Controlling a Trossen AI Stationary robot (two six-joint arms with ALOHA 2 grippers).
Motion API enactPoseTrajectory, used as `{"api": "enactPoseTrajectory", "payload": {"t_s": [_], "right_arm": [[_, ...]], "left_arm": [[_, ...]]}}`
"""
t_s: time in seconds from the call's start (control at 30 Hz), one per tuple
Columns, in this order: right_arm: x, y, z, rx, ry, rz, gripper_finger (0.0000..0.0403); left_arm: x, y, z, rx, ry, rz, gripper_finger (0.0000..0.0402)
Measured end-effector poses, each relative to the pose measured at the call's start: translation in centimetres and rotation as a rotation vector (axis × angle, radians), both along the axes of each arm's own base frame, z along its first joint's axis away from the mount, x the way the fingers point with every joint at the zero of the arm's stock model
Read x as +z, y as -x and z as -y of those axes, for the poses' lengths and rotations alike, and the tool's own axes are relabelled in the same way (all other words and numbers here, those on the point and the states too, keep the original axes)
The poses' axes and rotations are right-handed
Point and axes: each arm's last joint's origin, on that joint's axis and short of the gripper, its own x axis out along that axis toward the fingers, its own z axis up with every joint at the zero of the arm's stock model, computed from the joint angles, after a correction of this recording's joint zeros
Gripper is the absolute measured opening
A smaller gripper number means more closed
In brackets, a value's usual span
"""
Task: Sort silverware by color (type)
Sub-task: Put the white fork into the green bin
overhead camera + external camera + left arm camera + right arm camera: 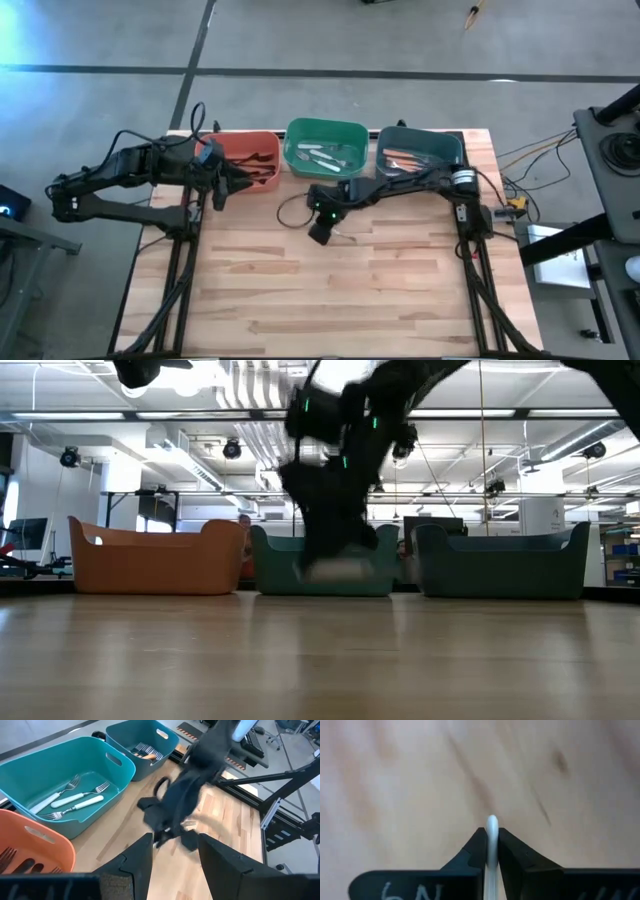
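Two right gripper [492, 847] fingers [476, 851] are closed on a white-handled fork [492, 835] at frame centre above the counter [395, 780]; the left gripper [175, 857] stands open.

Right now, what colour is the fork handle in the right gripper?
White; the fork handle shows best in the right wrist view, pinched by the right gripper.

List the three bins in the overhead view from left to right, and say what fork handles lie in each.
Orange bin with black-handled forks → green bin with white-handled forks → teal bin with orange-handled forks.
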Motion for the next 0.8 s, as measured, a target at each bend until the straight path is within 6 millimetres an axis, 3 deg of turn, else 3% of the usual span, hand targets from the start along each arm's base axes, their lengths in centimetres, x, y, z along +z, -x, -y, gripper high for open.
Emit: {"api": "enactPoseTrajectory", "payload": {"t_s": [0.17,0.27,0.43,0.63,0.8], "right_arm": [[6.5,0.6,2.1,-0.022,0.122,0.194,0.0019],[8.5,1.3,4.1,-0.064,0.277,0.221,0.0019],[12.2,2.6,9.6,-0.228,0.512,0.304,0.0019],[11.4,3.4,15.3,-0.352,0.561,0.329,0.0019],[7.7,3.3,17.9,-0.296,0.612,0.191,0.0019]], "left_arm": [[0.0,0.0,0.0,0.000,0.000,0.000,0.0141],[0.0,0.0,0.0,0.000,0.000,0.000,0.0141],[0.0,-0.2,0.0,0.003,0.006,0.000,0.0141],[-0.1,-0.5,-0.1,0.007,0.014,-0.008,0.0141],[-0.2,-0.7,-0.1,0.010,0.019,-0.016,0.0141]]}}
